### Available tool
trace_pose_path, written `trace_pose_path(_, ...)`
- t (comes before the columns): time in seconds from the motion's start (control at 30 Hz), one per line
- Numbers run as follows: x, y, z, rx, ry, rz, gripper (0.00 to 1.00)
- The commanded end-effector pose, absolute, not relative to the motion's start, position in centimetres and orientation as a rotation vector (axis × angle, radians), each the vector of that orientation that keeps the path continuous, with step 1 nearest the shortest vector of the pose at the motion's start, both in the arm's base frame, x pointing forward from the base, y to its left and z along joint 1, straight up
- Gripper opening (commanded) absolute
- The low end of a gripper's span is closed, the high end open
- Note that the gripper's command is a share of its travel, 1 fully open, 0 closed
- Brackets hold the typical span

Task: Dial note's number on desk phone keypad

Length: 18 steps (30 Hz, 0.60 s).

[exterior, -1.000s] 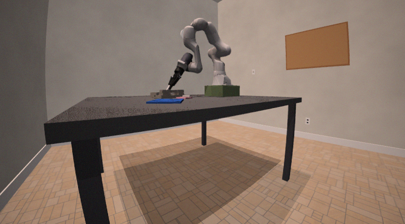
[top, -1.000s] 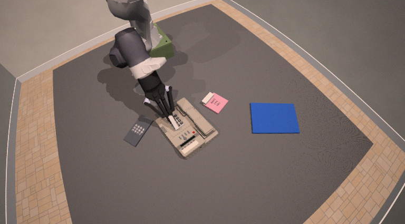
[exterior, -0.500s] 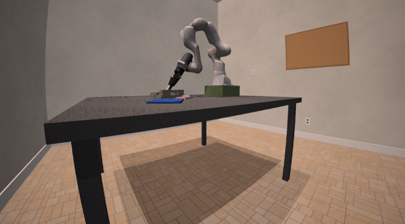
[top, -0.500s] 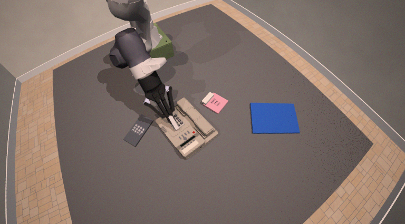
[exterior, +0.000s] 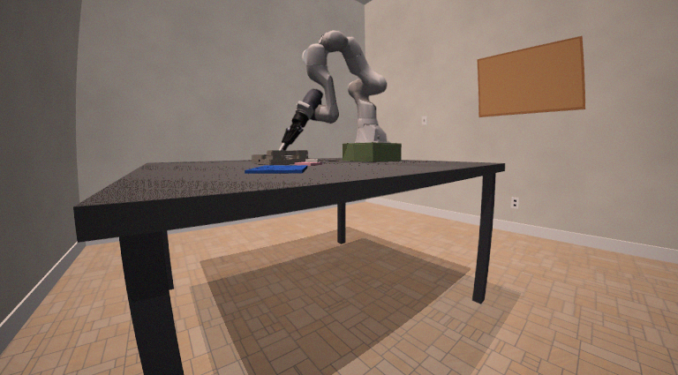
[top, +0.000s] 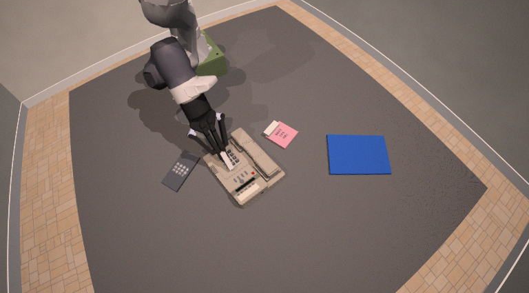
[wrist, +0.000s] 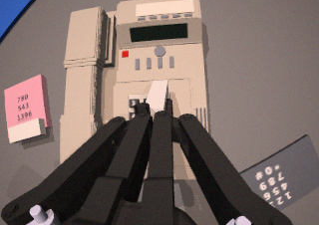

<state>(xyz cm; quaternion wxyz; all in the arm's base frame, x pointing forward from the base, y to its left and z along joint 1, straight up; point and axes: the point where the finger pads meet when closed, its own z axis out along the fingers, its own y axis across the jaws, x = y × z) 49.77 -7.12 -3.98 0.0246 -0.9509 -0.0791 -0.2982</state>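
Keypad dialling with a closed gripper (top: 229, 164) (exterior: 282, 146) (wrist: 161, 92). The phone (top: 231, 177) (exterior: 262, 158) (wrist: 195, 98) lay on the table between the note (top: 287, 134) (exterior: 308, 163) (wrist: 31, 97) and the dark pad (top: 171, 181) (wrist: 300, 160); the handset (top: 259, 155) (exterior: 295, 153) (wrist: 82, 76) rested in its cradle, as required. The note faced up, its digits, 780 543 1396, legible for copying. The fingers were closed on a pale stick, presumably to form one narrow prodder and avoid pinching a key. The stick slanted down over the keypad (top: 234, 160) (wrist: 134, 104), hiding part of it; whether it touched a key could not be told.
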Motion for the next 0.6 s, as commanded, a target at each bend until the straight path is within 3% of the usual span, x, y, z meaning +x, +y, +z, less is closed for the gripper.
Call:
trace_pose_path(0.0,49.9,-7.2,-4.0,-2.94,-0.241,-0.927,0.0)
trace_pose_path(0.57,49.9,-7.1,-2.9,-2.94,-0.241,-0.927,0.0)
